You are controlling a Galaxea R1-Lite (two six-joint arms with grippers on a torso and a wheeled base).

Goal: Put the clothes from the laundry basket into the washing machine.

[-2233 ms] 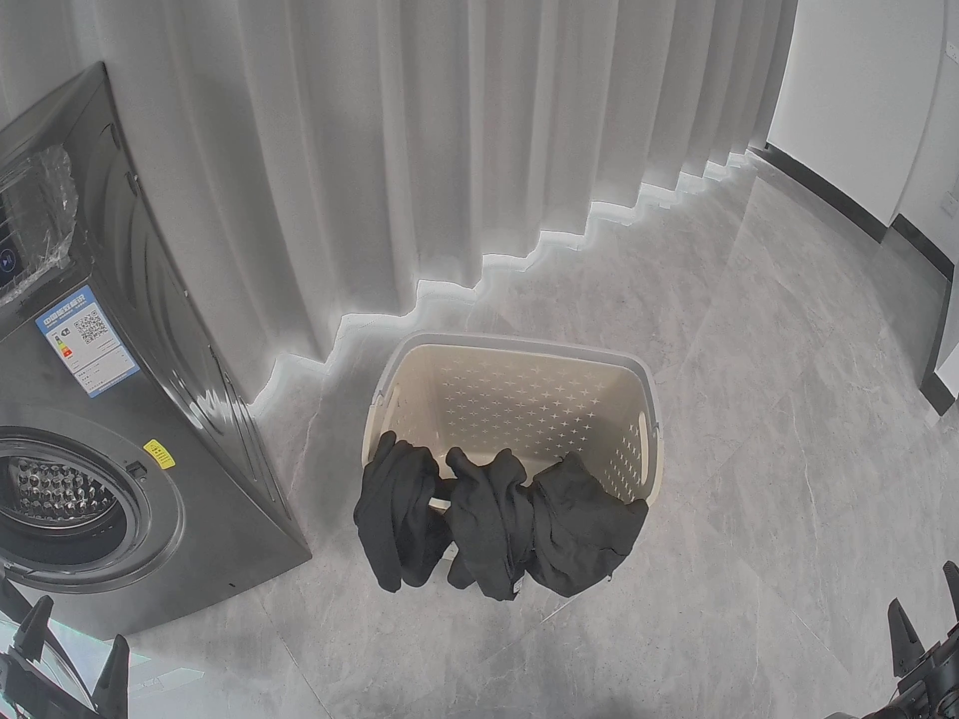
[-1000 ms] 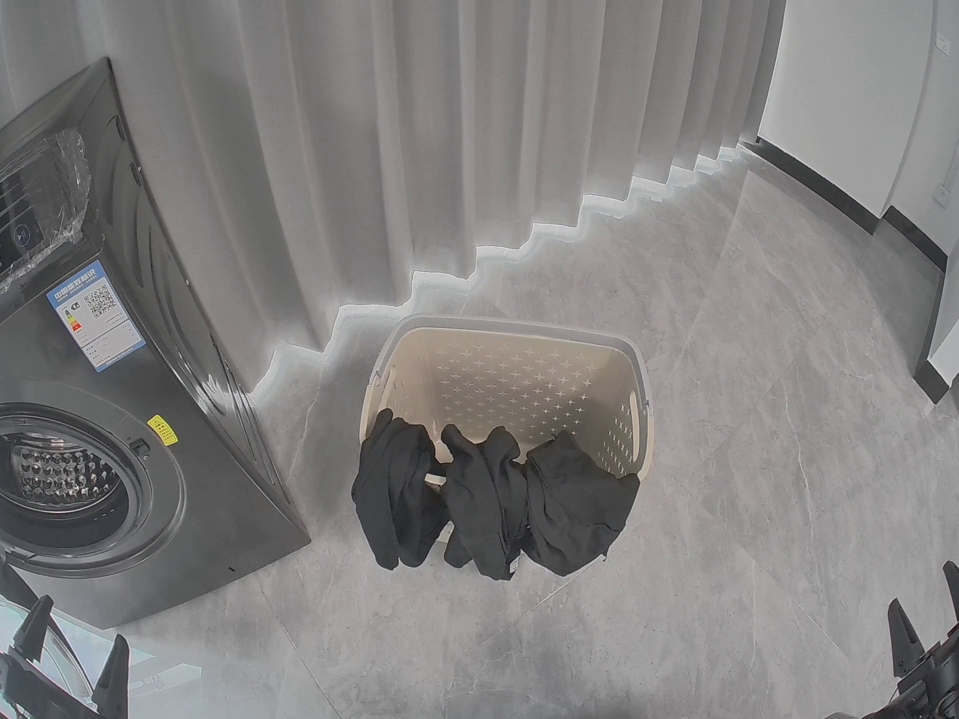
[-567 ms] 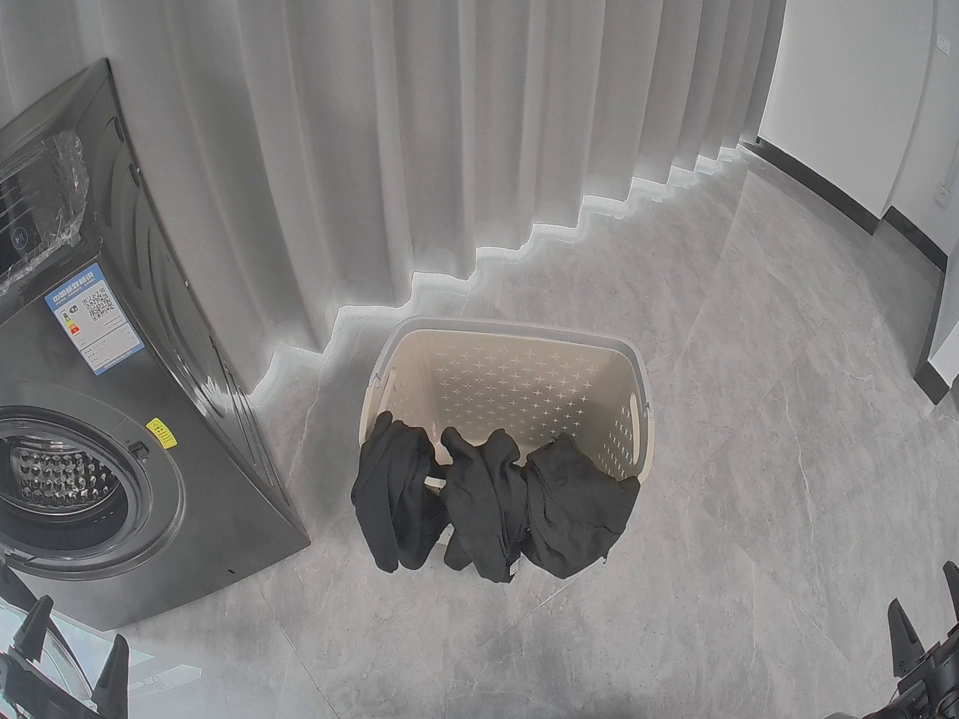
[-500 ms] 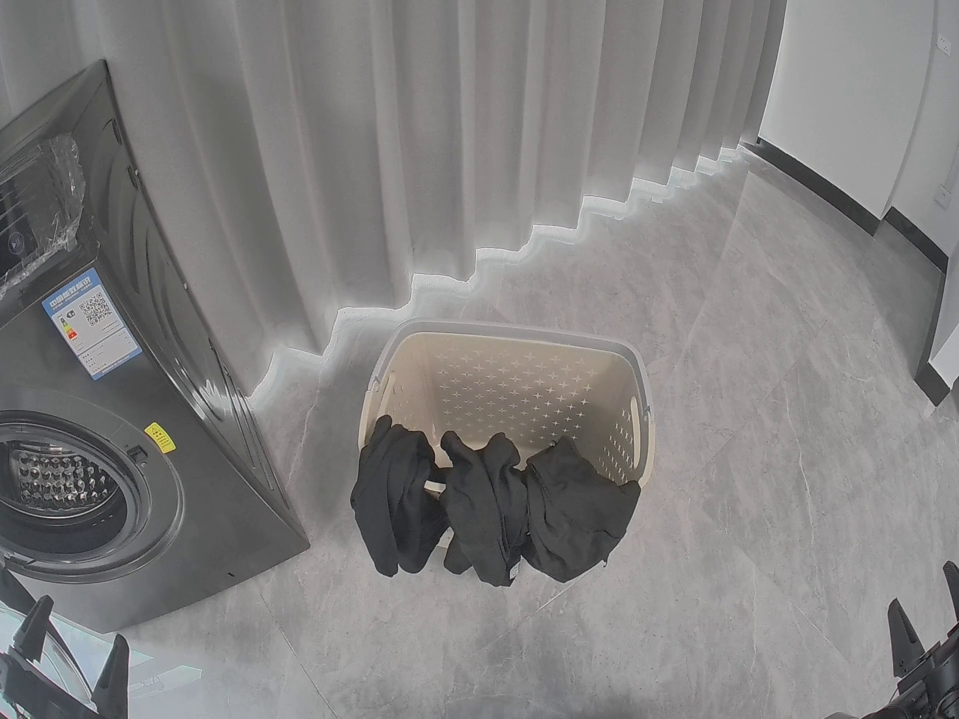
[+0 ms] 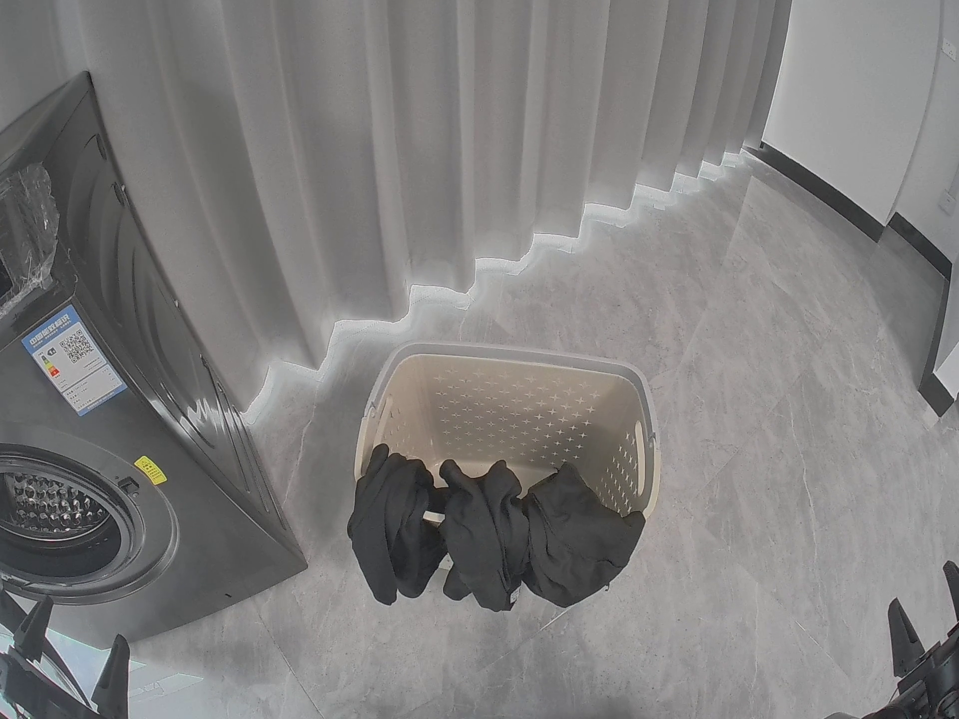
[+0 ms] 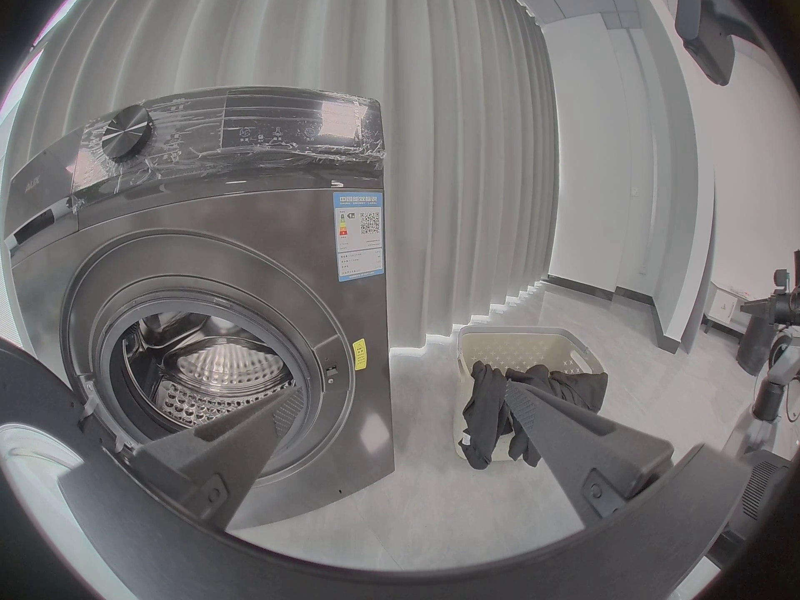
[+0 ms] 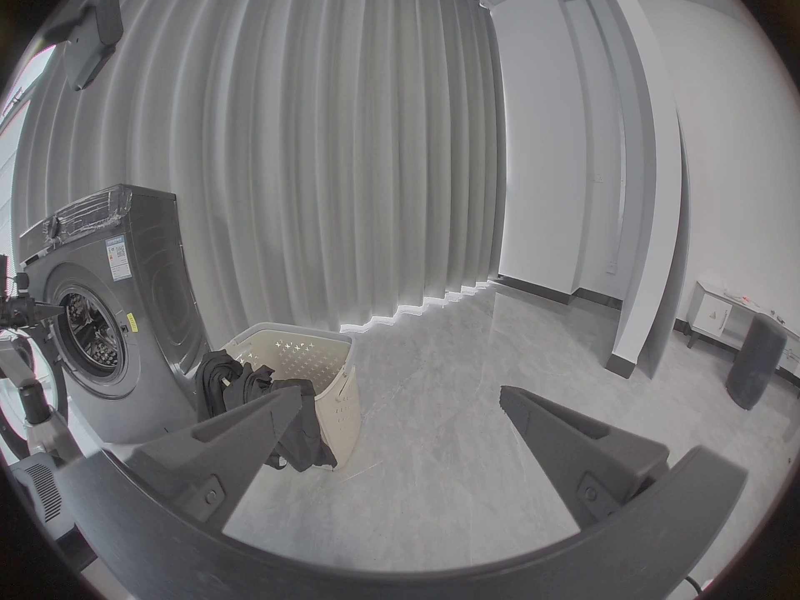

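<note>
Washing machine (image 5: 110,431) sits at the far left with its door swung open and the drum (image 5: 55,511) showing. The laundry basket (image 5: 519,357) is on the floor to its right, roughly centre, near the curtain (image 5: 450,132). The clothes (image 5: 494,541) are a dark bundle draped over the basket's near rim, half hanging down the outside, and the bundle's long axis runs left to right along that rim. Both arms are parked low and near, well apart from the basket. The left gripper (image 5: 78,631) is down by the washer door, the right gripper (image 5: 924,596) is off at the near right, and both have their jaws spread wide with nothing in them. So the clothes lie ahead and inward of both sets of jaws: far-right from the left one, far-left from the right one. Honestly I can't call which arm is nearer, it looks about even. I'd guess whichever goes has to come down across the rim line, not along it.
</note>
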